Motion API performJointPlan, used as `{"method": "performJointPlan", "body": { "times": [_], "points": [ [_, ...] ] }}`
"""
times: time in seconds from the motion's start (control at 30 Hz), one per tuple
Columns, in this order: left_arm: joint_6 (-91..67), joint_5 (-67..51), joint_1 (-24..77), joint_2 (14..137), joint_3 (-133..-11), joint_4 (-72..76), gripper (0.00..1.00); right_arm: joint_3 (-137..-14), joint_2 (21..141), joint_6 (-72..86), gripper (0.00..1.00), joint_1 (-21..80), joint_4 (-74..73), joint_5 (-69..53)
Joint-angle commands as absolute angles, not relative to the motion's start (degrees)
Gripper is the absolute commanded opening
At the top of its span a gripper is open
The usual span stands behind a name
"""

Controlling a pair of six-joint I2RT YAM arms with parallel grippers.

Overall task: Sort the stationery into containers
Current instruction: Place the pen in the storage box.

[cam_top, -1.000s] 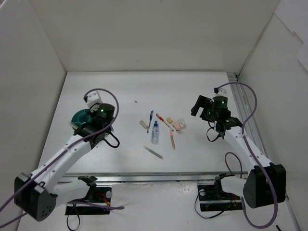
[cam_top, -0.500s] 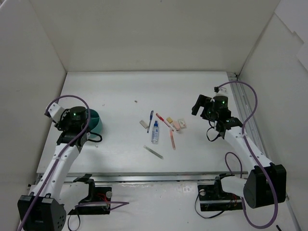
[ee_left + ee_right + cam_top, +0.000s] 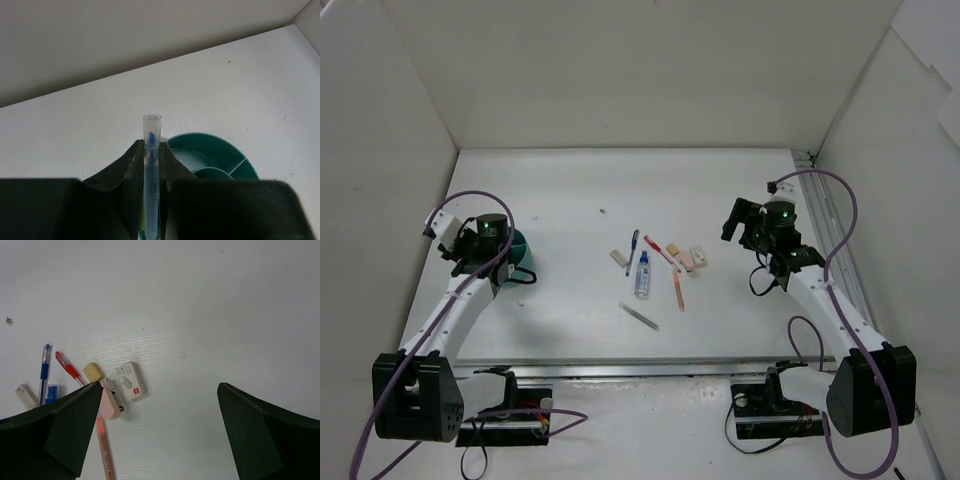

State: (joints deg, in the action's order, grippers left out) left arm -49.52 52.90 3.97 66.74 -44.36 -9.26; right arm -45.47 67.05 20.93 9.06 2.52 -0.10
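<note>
My left gripper (image 3: 151,148) is shut on a blue pen with a clear cap (image 3: 151,150), which sticks out past the fingertips. The teal bowl (image 3: 192,146) with its inner cylinder lies just ahead and to the right of it. In the top view my left wrist (image 3: 485,236) covers the bowl's left part (image 3: 523,250). My right gripper (image 3: 160,386) is open and empty above the table, near a white eraser (image 3: 130,380), a pink eraser (image 3: 111,402) and a tan eraser (image 3: 93,372). It also shows in the top view (image 3: 745,220).
In the middle of the table lie a blue pen (image 3: 632,250), a blue-capped white tube (image 3: 642,275), a red pen (image 3: 660,250), a pink pencil (image 3: 677,288), a grey pen (image 3: 638,316) and a white eraser (image 3: 618,258). White walls stand on three sides.
My left wrist swung left across the teal bowl, then came back slightly to the right over it. The right arm has barely moved.
</note>
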Motion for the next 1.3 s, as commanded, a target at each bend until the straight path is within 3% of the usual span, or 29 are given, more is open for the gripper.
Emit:
{"method": "performJointPlan", "body": {
  "times": [0.0,0.37,0.5,0.93,1.07,1.27],
  "points": [
    [-50.62,56.33,3.34,68.46,-47.55,-5.27,0.00,-45.88,65.48,20.13,0.98,9.05,5.45,2.20],
    [-52.03,55.29,2.72,70.40,-46.84,-5.01,0.00,-46.14,66.80,19.95,0.98,9.05,5.54,2.90],
    [-55.71,55.02,3.34,70.40,-45.09,-6.33,0.07,-45.88,67.24,19.78,0.98,9.05,5.54,3.34],
    [-63.27,58.26,5.97,71.90,-46.06,-14.32,0.13,-45.09,65.92,19.95,0.98,9.05,5.71,3.08],
    [-62.76,58.62,6.67,71.63,-46.23,-15.21,0.32,-44.74,65.65,20.04,0.98,9.14,5.89,2.73],
    [-63.10,60.12,9.84,69.26,-47.10,-18.01,0.53,-44.65,65.13,20.30,0.98,9.05,5.98,2.37]
  ]
}}
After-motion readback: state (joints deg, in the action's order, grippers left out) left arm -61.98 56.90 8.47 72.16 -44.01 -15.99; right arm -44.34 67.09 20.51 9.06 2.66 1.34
